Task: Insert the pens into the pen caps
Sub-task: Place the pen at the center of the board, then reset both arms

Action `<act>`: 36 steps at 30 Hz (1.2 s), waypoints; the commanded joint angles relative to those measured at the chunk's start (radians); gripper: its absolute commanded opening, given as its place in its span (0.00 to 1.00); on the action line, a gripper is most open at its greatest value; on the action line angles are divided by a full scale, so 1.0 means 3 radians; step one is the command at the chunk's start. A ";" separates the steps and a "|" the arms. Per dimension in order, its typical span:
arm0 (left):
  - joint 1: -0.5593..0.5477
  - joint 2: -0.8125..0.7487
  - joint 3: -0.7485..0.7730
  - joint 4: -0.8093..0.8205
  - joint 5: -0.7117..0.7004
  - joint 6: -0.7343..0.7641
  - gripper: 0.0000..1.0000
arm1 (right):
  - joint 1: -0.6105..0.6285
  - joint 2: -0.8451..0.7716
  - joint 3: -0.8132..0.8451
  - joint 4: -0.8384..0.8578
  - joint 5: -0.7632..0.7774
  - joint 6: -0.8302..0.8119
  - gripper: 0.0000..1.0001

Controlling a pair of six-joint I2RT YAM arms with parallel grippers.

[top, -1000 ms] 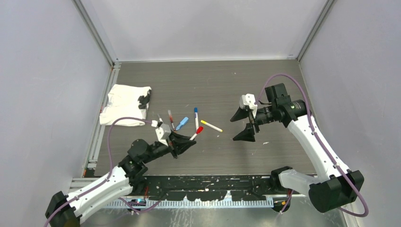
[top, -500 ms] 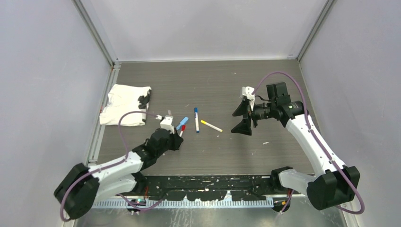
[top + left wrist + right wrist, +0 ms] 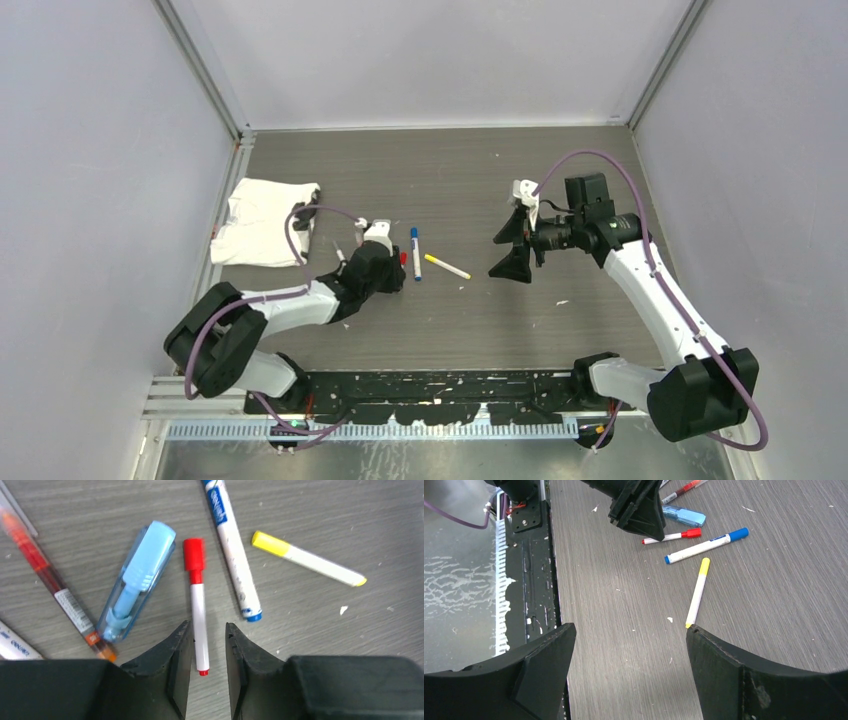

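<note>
A red pen (image 3: 198, 615) lies flat on the table with its red cap (image 3: 193, 554) on the far end. Its near end sits between the jaws of my left gripper (image 3: 209, 626), which stand slightly open with a gap beside the barrel. To the right lie a blue pen (image 3: 232, 555) and a yellow pen (image 3: 310, 565), both capped. In the top view my left gripper (image 3: 392, 275) is low over the red pen (image 3: 403, 258). My right gripper (image 3: 505, 252) hangs wide open and empty, right of the yellow pen (image 3: 447, 267).
A light-blue oblong piece (image 3: 137, 580) and a clear red-ink pen (image 3: 45, 575) lie left of the red pen. A white cloth (image 3: 262, 222) sits at the table's left. The black base rail (image 3: 531, 555) runs along the near edge.
My left arm lowered the red pen, set it down beside the blue pen, and its jaws have parted. The right gripper shifted slightly away and now holds still.
</note>
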 commanded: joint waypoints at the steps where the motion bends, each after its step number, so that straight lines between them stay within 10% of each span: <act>1: 0.0024 0.0035 0.0313 -0.0129 -0.0133 -0.0030 0.36 | -0.0035 -0.0014 0.0012 0.0084 -0.0010 0.0043 0.87; 11: 0.0029 -0.0939 0.0664 -0.1143 0.0517 0.0396 0.57 | -0.0304 -0.0145 0.0098 0.0238 0.0118 0.0497 0.87; 17: 0.0430 -0.1811 0.0927 -0.1372 0.1411 0.0329 0.92 | -0.0802 -0.0394 0.0351 0.0511 0.0998 0.1315 0.98; 24: 0.1573 -0.1517 0.1960 -0.1847 0.2584 0.0069 0.93 | -0.1277 -0.0395 0.1089 0.0505 0.1814 0.2359 1.00; 36: 0.1936 -0.1795 0.2506 -0.2524 0.2107 0.0474 1.00 | -0.1321 -0.0284 0.2442 -0.0253 0.2099 0.2620 1.00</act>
